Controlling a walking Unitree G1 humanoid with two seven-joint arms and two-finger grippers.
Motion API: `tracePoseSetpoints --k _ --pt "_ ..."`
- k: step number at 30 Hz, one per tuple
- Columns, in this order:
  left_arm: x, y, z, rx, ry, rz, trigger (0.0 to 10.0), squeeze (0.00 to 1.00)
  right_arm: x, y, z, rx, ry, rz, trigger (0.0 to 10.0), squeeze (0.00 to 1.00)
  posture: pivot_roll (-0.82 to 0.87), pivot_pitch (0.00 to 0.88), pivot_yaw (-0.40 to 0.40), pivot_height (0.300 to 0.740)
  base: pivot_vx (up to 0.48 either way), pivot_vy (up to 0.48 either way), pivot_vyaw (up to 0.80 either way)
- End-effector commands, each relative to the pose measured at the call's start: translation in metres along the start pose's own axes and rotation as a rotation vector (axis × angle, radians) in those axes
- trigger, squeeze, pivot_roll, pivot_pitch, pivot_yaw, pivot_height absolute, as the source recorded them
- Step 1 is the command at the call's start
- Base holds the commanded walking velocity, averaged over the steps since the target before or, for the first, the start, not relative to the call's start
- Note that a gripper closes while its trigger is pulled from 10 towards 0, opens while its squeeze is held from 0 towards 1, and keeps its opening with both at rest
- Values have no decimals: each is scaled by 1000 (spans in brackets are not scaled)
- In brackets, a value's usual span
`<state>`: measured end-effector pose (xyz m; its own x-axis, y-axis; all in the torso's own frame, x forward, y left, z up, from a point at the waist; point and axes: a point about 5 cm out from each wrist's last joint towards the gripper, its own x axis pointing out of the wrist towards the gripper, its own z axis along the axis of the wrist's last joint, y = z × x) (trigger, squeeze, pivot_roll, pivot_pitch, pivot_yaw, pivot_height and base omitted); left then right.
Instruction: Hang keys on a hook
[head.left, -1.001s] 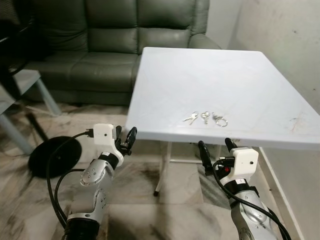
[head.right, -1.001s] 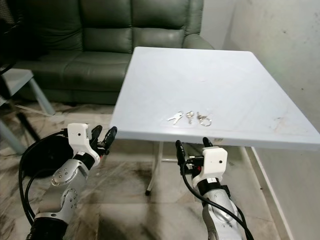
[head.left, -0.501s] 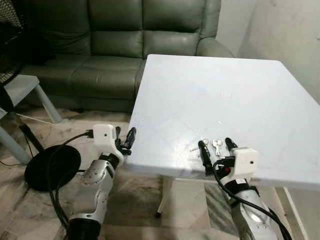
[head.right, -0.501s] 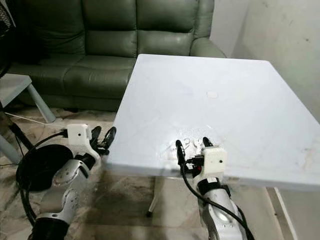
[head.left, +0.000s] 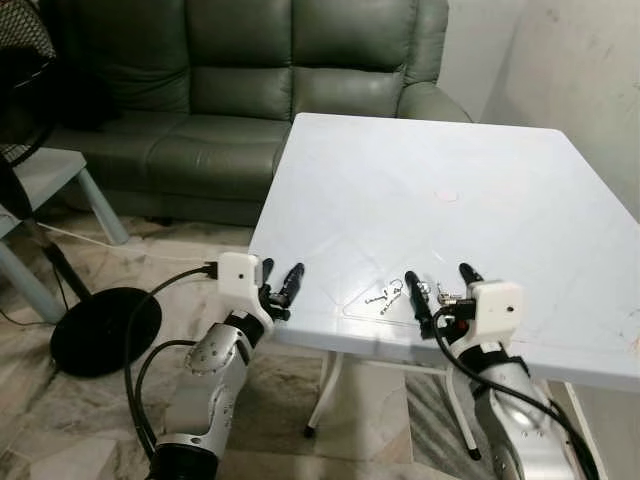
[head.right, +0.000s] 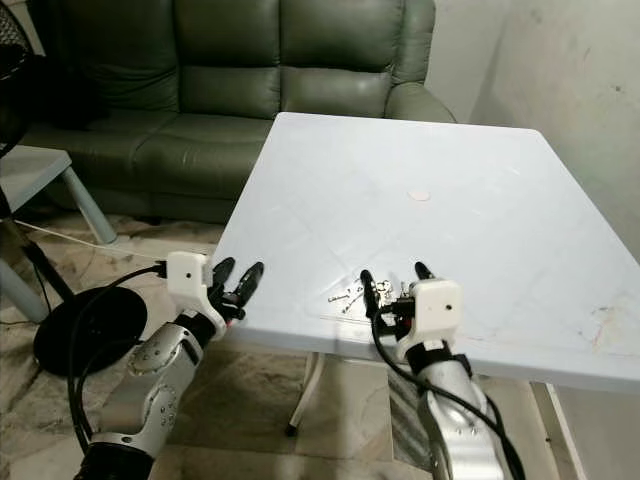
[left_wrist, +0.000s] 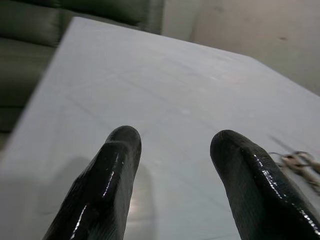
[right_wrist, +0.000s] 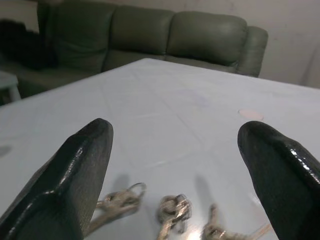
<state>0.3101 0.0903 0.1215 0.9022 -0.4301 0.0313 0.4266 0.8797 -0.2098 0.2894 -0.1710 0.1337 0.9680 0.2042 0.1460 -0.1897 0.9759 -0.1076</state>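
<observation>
Where the table (head.left: 500, 200) nears its edge, keys (right_wrist: 170, 212) half-blurred between the right gripper (head.left: 438, 290) fingers, spread wide.

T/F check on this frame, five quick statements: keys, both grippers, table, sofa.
1. The keys lie on the white table. True.
2. The right gripper is shut on the keys. False: its fingers are spread wide, with the keys on the table between them, not gripped.
3. The left gripper sits at the table's near left edge, fingers open. True.
4. The keys hang from a hook. False: they rest flat on the tabletop.
5. A red sofa stands behind the table. False: the sofa is dark green.
</observation>
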Motion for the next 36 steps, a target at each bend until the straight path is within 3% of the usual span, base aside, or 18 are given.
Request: tracePoseSetpoints --k 1,9,13,22,30,36 --pt "0 -7 3 7 -5 -40 10000 0 4 -7 -1 -34 16 7 10000 0 25 136 -23 740 0 0 0" --pt "-6 -25 1 -4 9 -105 10000 0 20 -25 3 -63 34 42 10000 0 36 177 -35 740 0 0 0" --pt "-10 -29 -1 -12 22 -122 10000 0 22 -31 1 -60 46 119 10000 0 36 194 -35 740 0 0 0" --pt "-15 -43 -3 -8 46 -200 10000 0 15 -56 -3 3 111 296 10000 0 34 197 -32 740 0 0 0" --pt "-14 -44 -2 -18 48 -205 10000 0 11 -73 -4 -38 142 294 10000 0 27 192 -26 740 0 0 0" --pt "-15 -44 0 -24 50 -210 10000 0 3 -83 -8 -83 218 373 10000 0 30 192 -23 740 0 0 0"
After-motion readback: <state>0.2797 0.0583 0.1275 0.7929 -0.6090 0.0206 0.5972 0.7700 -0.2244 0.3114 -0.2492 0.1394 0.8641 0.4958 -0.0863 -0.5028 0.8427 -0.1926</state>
